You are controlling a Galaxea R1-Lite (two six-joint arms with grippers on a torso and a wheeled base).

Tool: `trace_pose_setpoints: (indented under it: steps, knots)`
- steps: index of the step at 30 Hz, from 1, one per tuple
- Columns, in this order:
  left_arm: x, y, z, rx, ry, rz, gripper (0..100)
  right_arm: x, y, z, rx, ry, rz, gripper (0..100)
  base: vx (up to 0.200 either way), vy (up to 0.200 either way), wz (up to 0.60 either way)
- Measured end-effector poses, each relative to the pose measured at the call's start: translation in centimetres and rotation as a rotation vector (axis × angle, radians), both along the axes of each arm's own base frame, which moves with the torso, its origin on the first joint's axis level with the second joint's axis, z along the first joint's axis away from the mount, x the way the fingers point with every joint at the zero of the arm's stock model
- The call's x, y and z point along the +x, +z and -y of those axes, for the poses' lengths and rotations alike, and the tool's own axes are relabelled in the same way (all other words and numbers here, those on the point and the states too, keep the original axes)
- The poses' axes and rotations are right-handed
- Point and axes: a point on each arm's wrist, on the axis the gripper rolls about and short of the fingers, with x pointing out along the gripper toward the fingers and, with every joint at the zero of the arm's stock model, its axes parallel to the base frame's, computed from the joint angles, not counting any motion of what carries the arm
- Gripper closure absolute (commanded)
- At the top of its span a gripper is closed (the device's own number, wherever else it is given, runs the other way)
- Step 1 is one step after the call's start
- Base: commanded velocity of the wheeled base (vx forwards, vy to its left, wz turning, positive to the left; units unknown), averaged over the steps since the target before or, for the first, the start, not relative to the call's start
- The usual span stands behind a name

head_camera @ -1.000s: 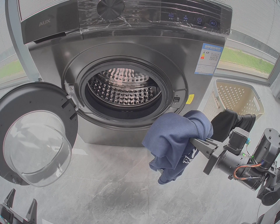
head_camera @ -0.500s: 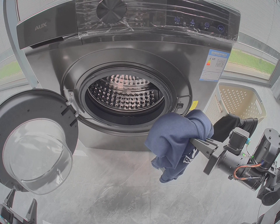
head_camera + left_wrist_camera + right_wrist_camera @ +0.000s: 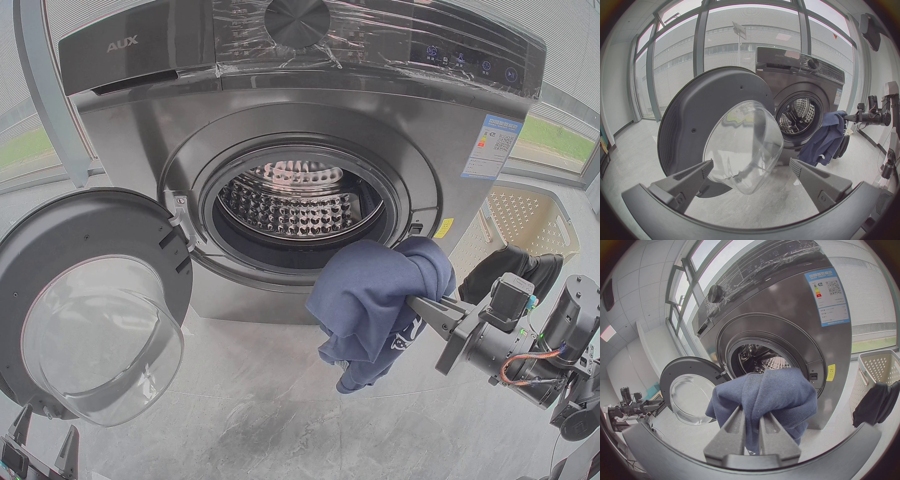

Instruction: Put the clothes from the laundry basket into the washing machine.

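**Up at the opening, ready to load**

Far left, the left gripper point(image 3: 750, 162) sits spread and empty. Round dark-grey door with clear bowl point(image 3: 81, 231) hangs wide, freeing the grey washing machine's point(image 3: 312, 119) steel drum point(image 3: 300, 200). Beside its rim the right gripper point(image 3: 752, 415) pinches a soft navy-blue sweatshirt point(image 3: 369, 294) aloft. A black garment point(image 3: 506, 269) drapes the beige perforated laundry basket point(image 3: 531, 212).

The washing machine point(image 3: 350, 119) bears a logo point(image 3: 122, 44), a blue energy label point(image 3: 498, 147) with a QR code point(image 3: 503, 142), a yellow sticker point(image 3: 444, 227) and panel icons point(image 3: 485, 64).

One washing machine point(image 3: 144, 144), one laundry basket point(image 3: 528, 212), one blue garment point(image 3: 375, 294), one black garment point(image 3: 514, 265), possibly more inside.
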Motion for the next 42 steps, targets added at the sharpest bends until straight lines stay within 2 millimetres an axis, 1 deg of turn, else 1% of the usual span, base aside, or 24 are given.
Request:
trace_pose_setpoints:
  steps: [4, 13, 19, 42]
  knots:
    - [0.00, 0.00, 0.00, 0.000, -0.001, 0.000, 0, 0.00, -0.01, 0.02, 0.000, -0.001, 0.000, 100, -0.200, 0.000, 0.00]
    - [0.00, 0.00, 0.00, 0.000, 0.000, 0.000, 0, 0.00, -0.01, 0.02, 0.001, -0.001, -0.001, 100, 0.000, 0.000, 0.00]
    - [0.00, 0.00, 0.00, 0.000, 0.000, 0.000, 0, 0.02, -0.03, 0.01, 0.001, -0.001, -0.003, 100, 0.000, -0.200, 0.00]
    - [0.00, 0.00, 0.00, 0.000, 0.000, 0.000, 0, 0.09, -0.44, -0.18, -0.004, 0.002, -0.020, 100, 0.000, 0.000, 0.00]
